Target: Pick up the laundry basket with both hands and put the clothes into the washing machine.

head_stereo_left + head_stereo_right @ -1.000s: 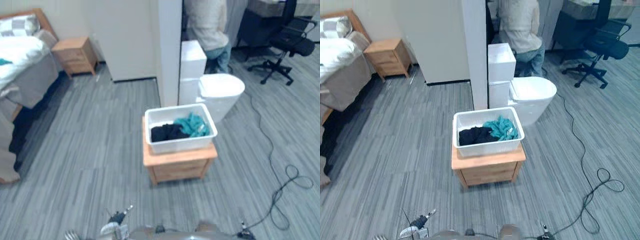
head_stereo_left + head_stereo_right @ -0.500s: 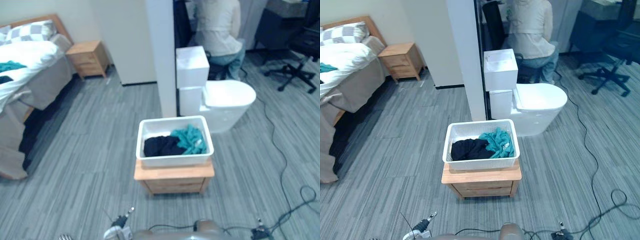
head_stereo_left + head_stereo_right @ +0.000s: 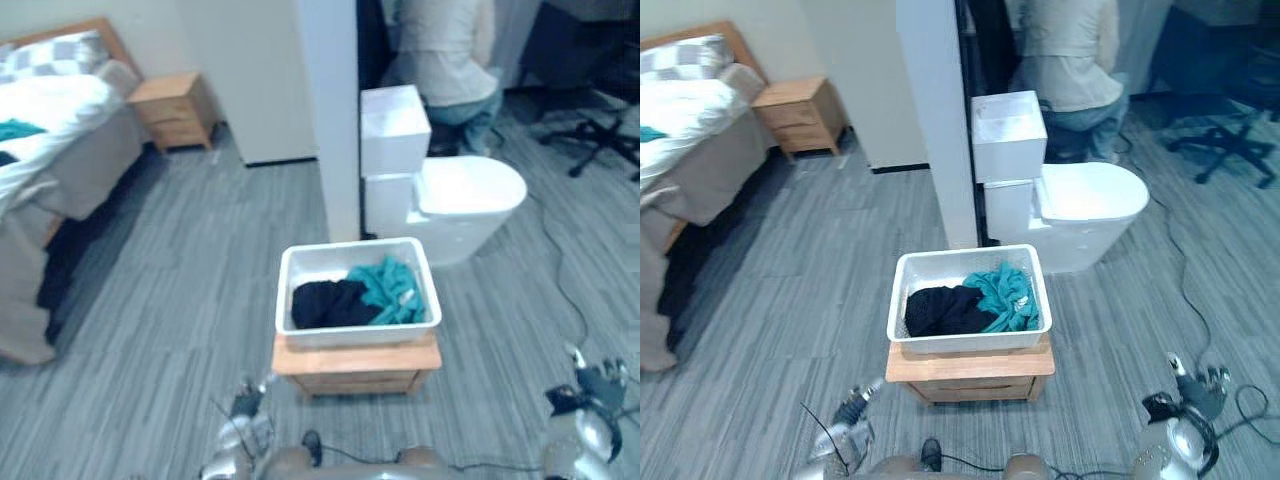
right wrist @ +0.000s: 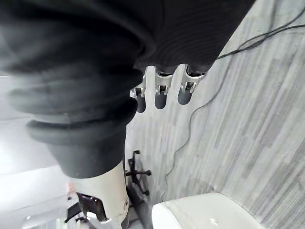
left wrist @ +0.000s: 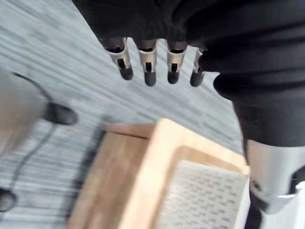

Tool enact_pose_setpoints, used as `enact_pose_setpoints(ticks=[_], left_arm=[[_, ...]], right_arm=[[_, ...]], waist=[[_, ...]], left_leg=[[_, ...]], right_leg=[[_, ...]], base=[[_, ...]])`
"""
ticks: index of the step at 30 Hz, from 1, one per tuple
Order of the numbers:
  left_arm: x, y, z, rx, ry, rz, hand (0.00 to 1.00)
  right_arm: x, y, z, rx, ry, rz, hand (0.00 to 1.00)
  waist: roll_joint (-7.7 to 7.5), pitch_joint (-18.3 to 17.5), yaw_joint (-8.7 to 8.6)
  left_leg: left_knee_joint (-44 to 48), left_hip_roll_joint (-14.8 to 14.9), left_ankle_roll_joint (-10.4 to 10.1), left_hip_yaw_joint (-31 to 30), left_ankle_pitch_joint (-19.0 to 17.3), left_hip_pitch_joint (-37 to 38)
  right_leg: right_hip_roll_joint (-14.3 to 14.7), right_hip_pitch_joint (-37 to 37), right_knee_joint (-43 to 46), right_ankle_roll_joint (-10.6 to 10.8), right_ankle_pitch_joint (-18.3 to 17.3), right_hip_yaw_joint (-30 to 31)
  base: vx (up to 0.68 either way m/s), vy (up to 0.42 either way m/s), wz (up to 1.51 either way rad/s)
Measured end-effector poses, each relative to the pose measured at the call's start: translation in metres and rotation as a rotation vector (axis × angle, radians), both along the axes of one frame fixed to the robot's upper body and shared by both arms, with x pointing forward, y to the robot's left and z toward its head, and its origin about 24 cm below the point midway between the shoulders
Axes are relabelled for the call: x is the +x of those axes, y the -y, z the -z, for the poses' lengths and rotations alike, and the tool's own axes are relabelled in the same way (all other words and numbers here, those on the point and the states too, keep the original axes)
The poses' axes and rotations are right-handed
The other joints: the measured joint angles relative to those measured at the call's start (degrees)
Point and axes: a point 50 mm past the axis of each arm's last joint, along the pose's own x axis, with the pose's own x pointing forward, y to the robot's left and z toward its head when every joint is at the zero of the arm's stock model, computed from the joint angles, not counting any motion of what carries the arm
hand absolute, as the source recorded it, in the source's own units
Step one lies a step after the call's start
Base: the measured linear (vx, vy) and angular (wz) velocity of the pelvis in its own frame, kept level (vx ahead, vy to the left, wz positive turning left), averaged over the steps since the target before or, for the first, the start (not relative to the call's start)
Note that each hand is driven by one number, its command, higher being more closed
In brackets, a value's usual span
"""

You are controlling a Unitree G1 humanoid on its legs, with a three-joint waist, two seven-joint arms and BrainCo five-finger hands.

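Since a second ago both hands have come up into the head views' lower edge. The white plastic laundry basket [image 3: 965,345] sits on the low wooden bench [image 3: 970,366], holding a black garment [image 3: 940,312] and a teal garment [image 3: 1008,298]. The left hand [image 3: 845,425] hangs near the bench's left corner and the right hand [image 3: 1188,395] is well off to its right. Neither touches the basket. Their fingers [image 5: 150,62] look loosely extended and empty, as far as the close views show. A white toilet [image 3: 1080,205] stands behind.

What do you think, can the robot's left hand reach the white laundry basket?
Probably yes: the left hand hangs open, low by the wooden cabinet that carries the laundry basket, with nothing between them. It would need to rise to the rim.
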Motion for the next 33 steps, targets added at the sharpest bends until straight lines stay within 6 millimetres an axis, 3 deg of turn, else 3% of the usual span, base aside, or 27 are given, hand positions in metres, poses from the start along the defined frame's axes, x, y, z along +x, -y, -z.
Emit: enact_pose_setpoints(ticks=[3,6,9,11,14,19,25,33], left_arm=[[0.034,-0.009,-0.042,0.03,0.223,-0.048,0.0],[0.068,-0.018,-0.085,0.11,0.401,-0.066,0.0],[0.096,-0.02,-0.115,0.192,0.498,-0.072,0.0],[0.11,-0.021,-0.13,0.213,0.54,-0.081,0.0],[0.118,-0.022,-0.137,0.224,0.558,-0.074,0.0],[0.155,-0.03,-0.162,0.317,0.556,-0.002,0.0],[0.19,-0.03,-0.205,0.411,0.601,0.034,0.0],[0.213,-0.028,-0.242,0.515,0.621,0.085,0.0]], right_arm=[[0.016,0.006,-0.017,-0.088,-0.005,-0.058,0.0],[0.049,0.003,-0.041,-0.168,0.028,-0.183,0.0],[0.083,0.0,-0.069,-0.259,0.052,-0.301,0.0],[0.117,-0.007,-0.095,-0.345,0.053,-0.43,0.0],[0.139,-0.011,-0.118,-0.428,0.046,-0.515,0.0],[0.181,-0.043,-0.166,-0.532,0.101,-0.674,0.0],[0.21,-0.074,-0.206,-0.582,0.166,-0.746,0.0],[0.227,-0.082,-0.219,-0.494,0.194,-0.722,0.0]], waist=[[-0.52,0.4,0.16],[-0.41,2.5,-0.01],[-0.4,4.4,0.0],[-0.69,7.7,-0.08],[-0.6,9.1,-0.05],[-0.71,13.2,0.13],[-0.74,16.9,0.74],[-1.17,17.7,1.51]], left_leg=[[0.1,-1.8,0.7,2.0,-0.4,-0.6],[0.3,-2.4,0.9,2.4,-0.5,-2.9],[0.5,-2.1,1.8,1.8,0.2,-7.6],[0.3,-1.9,2.8,1.7,0.9,-9.4],[0.2,-1.9,3.5,1.6,1.6,-11.6],[0.3,-1.9,3.8,1.4,3.3,-15.2],[0.3,-2.0,4.1,1.5,4.7,-18.4],[0.2,-1.8,4.3,1.6,5.5,-20.8]], right_leg=[[-1.7,0.3,-5.1,1.3,2.8,2.9],[-2.4,-0.7,-8.7,1.7,5.5,3.4],[-2.0,-4.6,-9.6,1.8,7.3,3.0],[-1.6,-6.4,-9.9,1.7,8.6,3.0],[-1.5,-8.3,-10.7,1.7,9.8,3.0],[-1.5,-11.1,-11.8,1.5,12.3,2.9],[-1.5,-13.6,-13.3,1.1,14.8,2.8],[-1.2,-16.0,-13.7,0.9,15.7,3.0]], base=[[0.16,0.218,-0.44],[0.04,0.124,-0.15],[-0.07,0.046,0.07],[-0.11,0.013,0.0],[-0.08,0.012,-0.01],[-0.07,0.014,0.03],[-0.08,0.018,0.02],[-0.01,-0.008,-0.03]])
